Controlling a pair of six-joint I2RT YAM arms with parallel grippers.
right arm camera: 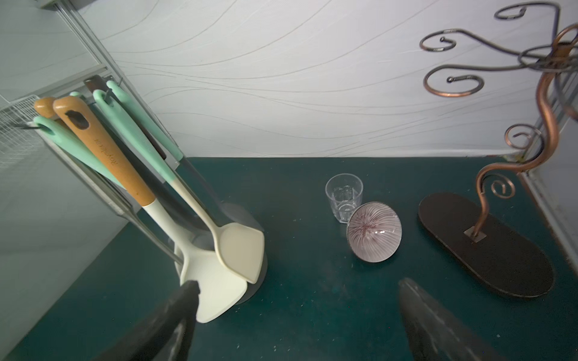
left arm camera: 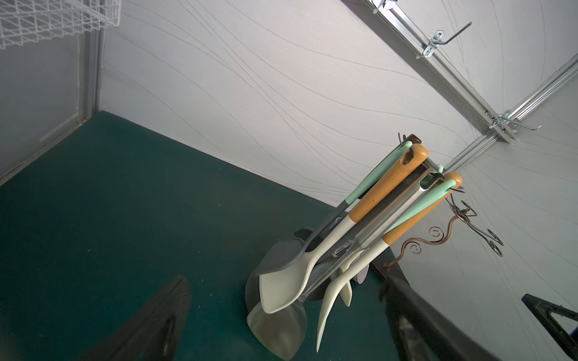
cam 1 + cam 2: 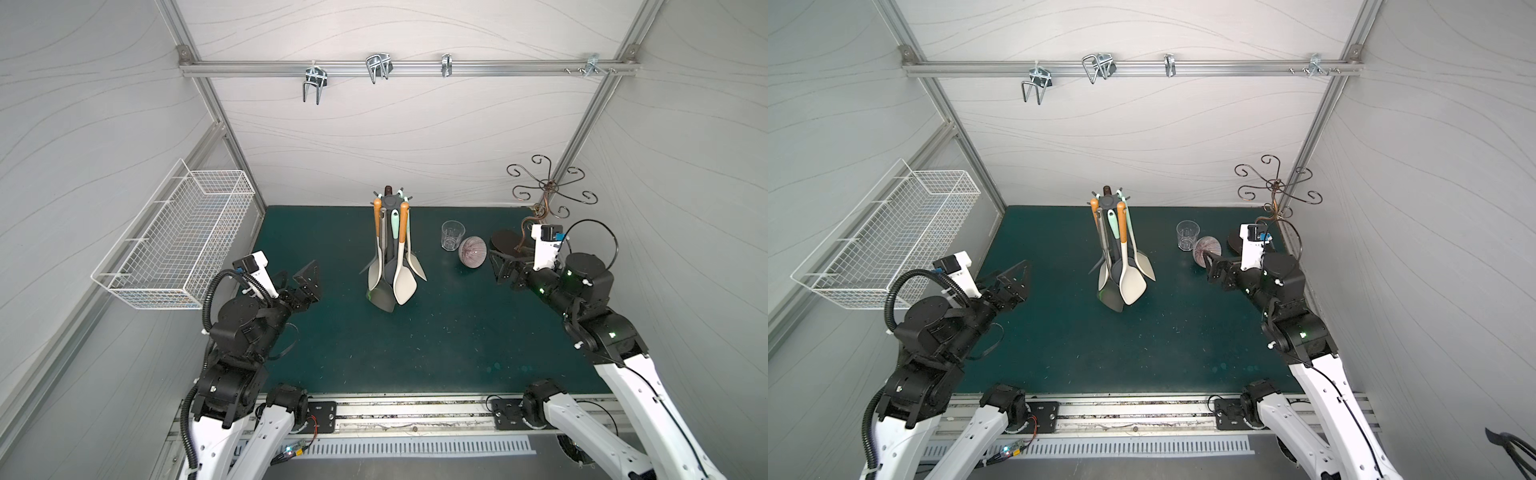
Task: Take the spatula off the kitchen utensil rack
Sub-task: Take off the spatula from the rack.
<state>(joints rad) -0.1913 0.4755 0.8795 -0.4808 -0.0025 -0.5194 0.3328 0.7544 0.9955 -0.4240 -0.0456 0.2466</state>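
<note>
In both top views, mid-mat (image 3: 415, 340) toward the back wall: the kitchen utensil rack (image 3: 390, 202) (image 3: 1108, 202), upright, crowded with hanging tools. Choosing as the spatula (image 3: 404, 282) (image 3: 1133, 286) the orange-handled, cream-bladed one on a front prong; hangs blade down, pressed among its neighbours. Left gripper (image 3: 307, 286) and right gripper (image 3: 500, 264) both gaping wide, holding nothing, well apart from the rack on either side. Judging the right arm the better placed; steer it past the glass (image 3: 452, 235) and the tipped bowl (image 3: 472, 252) just beside it.

From the left wrist: fingers (image 2: 165, 318) spread and empty, rack ahead. Seems to show the spatula (image 2: 403, 231) half hidden behind a mint handle and a metal tool, so probably a poor side for the grasp.

From the right wrist: spatula (image 1: 115, 162) face-on, hole over its prong, blade lowest and nearest. One of the fingers (image 1: 178, 315) overlaps the blade in sight only; no contact, going by the top views. Close on the bare orange stretch below the hole, lift straight up just enough to free the hole from the prong, then draw outward. Go slowly: otherwise likely to drag the mint tools (image 1: 137, 140) along or tip the slim stand. Keep the left ready to steady the base.
</note>
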